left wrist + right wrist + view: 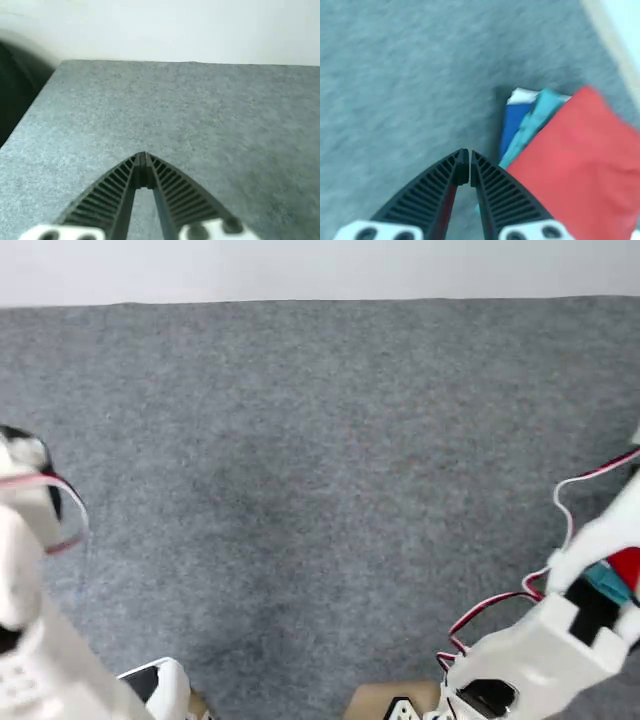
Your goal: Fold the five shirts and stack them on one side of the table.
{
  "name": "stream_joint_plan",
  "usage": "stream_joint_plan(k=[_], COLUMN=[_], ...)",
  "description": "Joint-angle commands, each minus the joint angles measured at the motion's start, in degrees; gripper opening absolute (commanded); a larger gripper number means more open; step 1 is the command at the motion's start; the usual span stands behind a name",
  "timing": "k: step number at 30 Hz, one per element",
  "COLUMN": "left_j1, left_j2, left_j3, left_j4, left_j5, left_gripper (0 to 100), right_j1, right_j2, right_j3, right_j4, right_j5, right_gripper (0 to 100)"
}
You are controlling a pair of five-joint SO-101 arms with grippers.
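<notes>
A stack of folded shirts lies on the grey table: a red shirt (pixel 575 165) on top, a teal one (pixel 532 122) under it, then a blue one (pixel 514 122) and a white edge (pixel 522 94). My right gripper (pixel 466 167) is shut and hangs just beside the stack, holding nothing. From above, the right arm (pixel 550 640) covers most of the stack at the table's right edge, with bits of red shirt (pixel 625 565) and teal shirt (pixel 603 580) showing. My left gripper (pixel 142 170) is shut and empty above bare table, and its arm (pixel 25 570) stands at the left edge.
The grey felt table (pixel 320 460) is bare across its middle and back. A pale wall (pixel 175 27) rises behind the far edge. Red and white cables (pixel 560 500) loop off the right arm. A dark drop (pixel 15 95) lies past the table's left edge.
</notes>
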Motion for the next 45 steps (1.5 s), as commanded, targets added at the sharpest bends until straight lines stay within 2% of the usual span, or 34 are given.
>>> stream_joint_plan(k=[1,8,15,20,25,32,37,42,45], left_j1=[3.96,8.79,11.96,12.31,12.31,12.31,12.31,12.31,12.31], left_j2=[-8.00,-23.12,-39.12,-46.68,-51.25,-54.86,-58.29,-64.09,-67.08], left_j3=[7.69,27.38,44.88,56.40,63.52,70.29,77.23,86.64,92.79], left_j4=[0.62,-7.47,-15.03,-20.13,-21.80,-21.80,-22.33,-28.48,-30.59], left_j5=[-0.44,0.18,5.01,9.14,11.69,12.31,12.22,11.96,12.04], left_gripper=[0,0,0,0,0,0,0,0,0], right_j1=[-2.95,-6.46,-13.23,-22.73,-29.23,-31.34,-34.51,-36.44,-36.53], right_j2=[-6.46,-14.55,-25.36,-32.57,-43.65,-62.20,-76.53,-90.24,-97.19], right_j3=[-2.55,1.14,16.70,34.37,52.48,81.41,100.04,115.78,122.20], right_j4=[3.65,3.91,3.56,3.03,-6.11,-23.60,-32.22,-40.84,-43.65], right_j5=[-2.73,-3.25,-16.09,-24.97,-29.89,-29.98,-29.19,-25.14,-20.13], right_gripper=[0.9,0.9,0.9,0.9,0.9,0.9,0.9,0.9,0.9])
